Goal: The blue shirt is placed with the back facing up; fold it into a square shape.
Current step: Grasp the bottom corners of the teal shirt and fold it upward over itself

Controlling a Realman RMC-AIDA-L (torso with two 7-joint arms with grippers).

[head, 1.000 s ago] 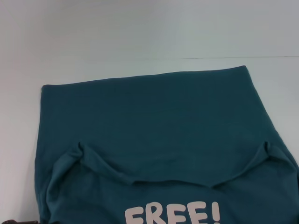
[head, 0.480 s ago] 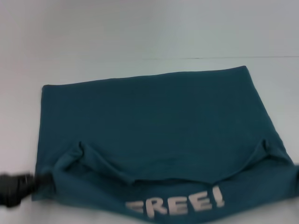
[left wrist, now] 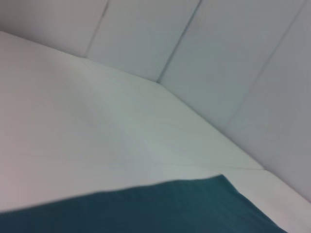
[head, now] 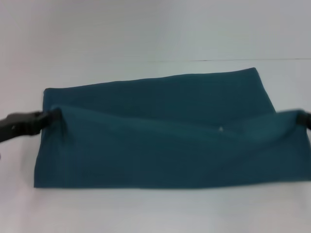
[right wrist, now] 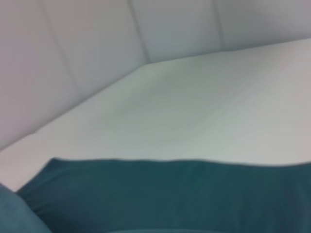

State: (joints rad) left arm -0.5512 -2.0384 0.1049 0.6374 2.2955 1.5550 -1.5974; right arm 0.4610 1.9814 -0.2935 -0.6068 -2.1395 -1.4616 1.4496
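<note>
left gripper [head: 48,118] pinching blue shirt [head: 160,145] at its left corner | right gripper [head: 300,118] clamped on right corner | folded layer stretched between them

I can read no lettering, label, brand, number or sign anywhere in my views. The blue shirt [head: 160,141] shows almost only plain teal fabric on the faces turned to my head camera. One tiny pale speck sits on its upper fold, the tip of a printed exclamation mark, too small for me to read on its own.
</note>
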